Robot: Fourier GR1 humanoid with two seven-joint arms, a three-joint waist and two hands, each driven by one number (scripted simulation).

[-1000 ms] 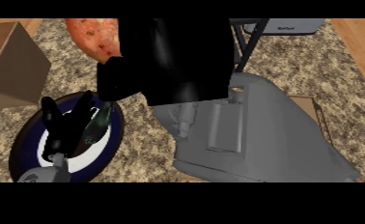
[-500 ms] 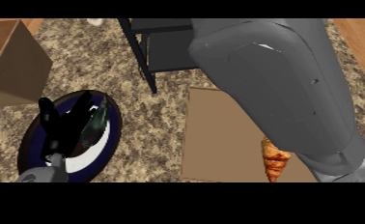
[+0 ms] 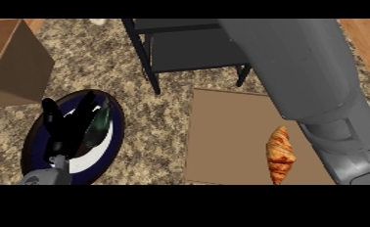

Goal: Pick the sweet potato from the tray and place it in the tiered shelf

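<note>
Your left hand (image 3: pixel 69 130) rests open-fingered over the plate (image 3: pixel 112 145); the right hand is unseen, so the forearm (image 3: pixel 303 74) could knock the tiered shelf (image 3: pixel 188 50).

croissant (image 3: pixel 280 154) — lower right; dark plate (image 3: pixel 115 118) — left; brown box (image 3: pixel 22 64) — upper left

My black left hand (image 3: pixel 69 130) is showing against a dark blue plate (image 3: pixel 34 143) with white centre. Right of it, the speckled brown surface (image 3: pixel 155 123) is carrying a tan tray (image 3: pixel 227 143) and golden-brown croissant (image 3: pixel 280 155).
</note>
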